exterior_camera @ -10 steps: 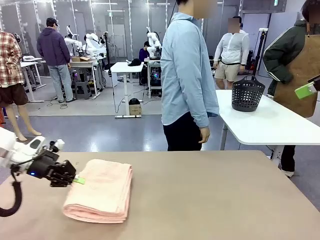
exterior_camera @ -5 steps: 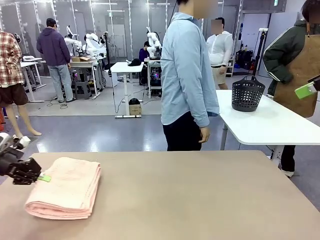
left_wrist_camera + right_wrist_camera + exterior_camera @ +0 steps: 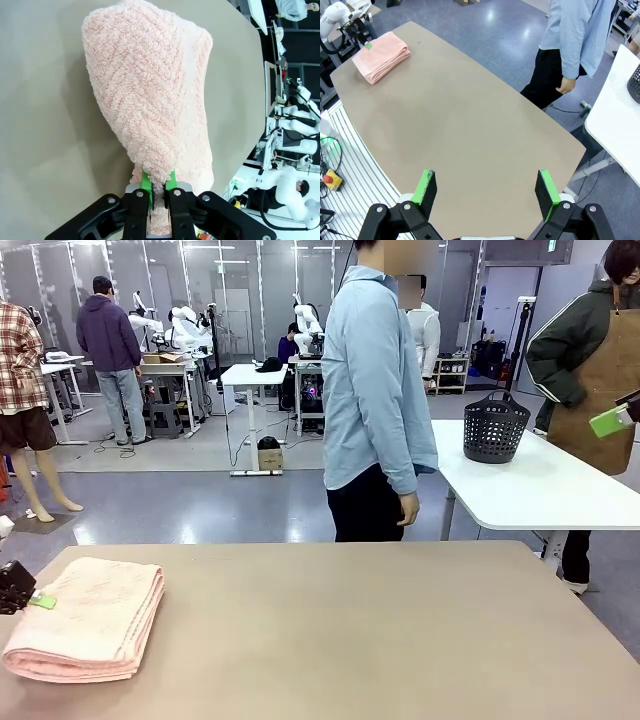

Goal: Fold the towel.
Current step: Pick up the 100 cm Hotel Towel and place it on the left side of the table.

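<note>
The left claw (image 3: 158,186) is clenched on the folded salmon-pink terry towel (image 3: 85,632) at the tan desk's (image 3: 380,640) near-left edge, the right claw (image 3: 487,192) spread wide; folding appears complete, so release likely follows.

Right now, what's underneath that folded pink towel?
The towel lies folded on the brown table, with the left hand pinching its edge. Its layers cover whatever may lie under or inside them.
</note>
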`<state>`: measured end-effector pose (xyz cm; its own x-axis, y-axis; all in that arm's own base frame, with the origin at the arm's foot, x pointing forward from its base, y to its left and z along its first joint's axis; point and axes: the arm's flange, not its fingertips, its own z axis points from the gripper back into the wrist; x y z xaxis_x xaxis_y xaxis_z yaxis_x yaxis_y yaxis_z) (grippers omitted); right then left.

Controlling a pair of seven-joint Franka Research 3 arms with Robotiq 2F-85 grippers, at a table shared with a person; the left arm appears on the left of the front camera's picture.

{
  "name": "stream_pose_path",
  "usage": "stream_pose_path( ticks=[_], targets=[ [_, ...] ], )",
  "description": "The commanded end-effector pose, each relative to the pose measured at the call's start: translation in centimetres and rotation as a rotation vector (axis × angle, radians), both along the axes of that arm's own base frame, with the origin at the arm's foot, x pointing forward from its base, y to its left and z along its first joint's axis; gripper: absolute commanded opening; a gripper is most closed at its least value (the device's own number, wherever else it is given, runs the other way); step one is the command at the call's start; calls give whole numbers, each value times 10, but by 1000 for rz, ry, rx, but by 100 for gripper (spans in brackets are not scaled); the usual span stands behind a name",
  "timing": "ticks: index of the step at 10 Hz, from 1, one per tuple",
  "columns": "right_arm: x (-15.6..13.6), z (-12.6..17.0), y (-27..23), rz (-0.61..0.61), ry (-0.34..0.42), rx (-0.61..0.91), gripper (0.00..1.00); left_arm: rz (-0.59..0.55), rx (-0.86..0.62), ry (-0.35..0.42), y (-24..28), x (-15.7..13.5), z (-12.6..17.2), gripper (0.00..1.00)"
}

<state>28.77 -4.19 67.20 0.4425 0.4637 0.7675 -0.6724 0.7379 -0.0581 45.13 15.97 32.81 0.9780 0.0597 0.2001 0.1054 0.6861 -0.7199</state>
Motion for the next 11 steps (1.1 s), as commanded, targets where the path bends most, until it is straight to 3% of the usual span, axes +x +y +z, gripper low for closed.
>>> stream_pose_path(
  ticks=[1, 2, 8, 9, 11],
  targets=[
    [2, 0, 2, -20, 6, 1, 100, -14, -7, -10, 11, 7, 5, 12],
    [2, 0, 2, -20, 6, 1, 100, -5, -2, -4, 12, 7, 4, 12],
    [2, 0, 2, -20, 6, 1, 100, 32, 10, -1, 14, 6, 5, 95],
    [2, 0, 2, -20, 6, 1, 100, 35, 14, -8, 14, 5, 7, 100],
    [2, 0, 2, -20, 6, 1, 100, 34, 15, -16, 12, 5, 11, 100]
  ],
)
